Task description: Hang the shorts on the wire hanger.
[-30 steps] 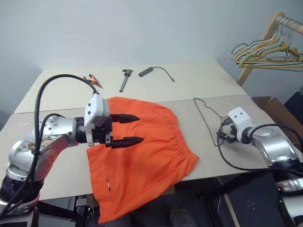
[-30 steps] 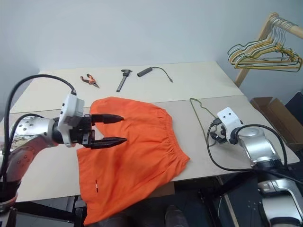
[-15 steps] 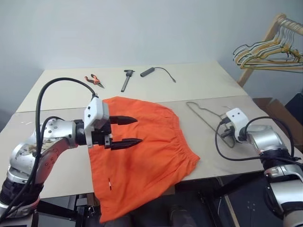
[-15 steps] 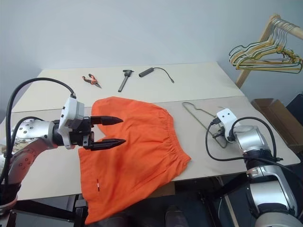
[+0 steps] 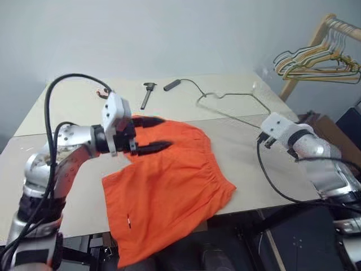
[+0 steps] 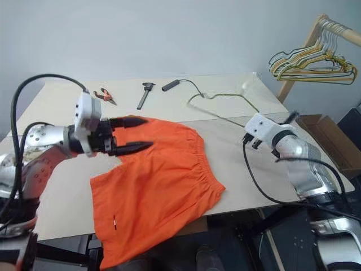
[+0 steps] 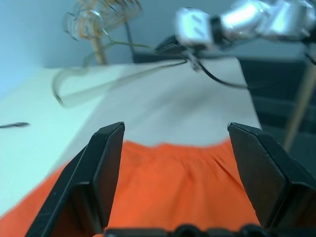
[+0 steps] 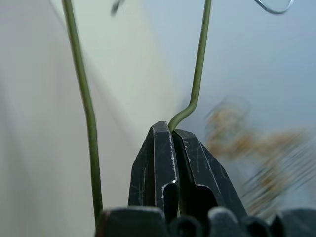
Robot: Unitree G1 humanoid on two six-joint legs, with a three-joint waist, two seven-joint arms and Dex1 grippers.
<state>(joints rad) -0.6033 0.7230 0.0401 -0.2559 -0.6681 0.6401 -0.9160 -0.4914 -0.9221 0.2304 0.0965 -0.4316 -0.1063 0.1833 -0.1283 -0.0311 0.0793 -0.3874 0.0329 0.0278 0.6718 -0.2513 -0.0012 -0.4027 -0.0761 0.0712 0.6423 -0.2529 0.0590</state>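
Shorts [image 5: 169,186] lie flat at lower centre of the worktop [image 5: 67,107], hem over the front edge, unhung. Left end effector [image 5: 151,134], fingers wide apart and empty, hovers over their upper-left corner. Right end effector [image 8: 172,136], pinched shut, holds the wire hanger [image 5: 231,104] aloft; the hanger reaches into the room between.

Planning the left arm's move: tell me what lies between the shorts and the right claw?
Table with the held wire hanger reaching over it, seen in the right eye view, separates the shorts from the right claw.
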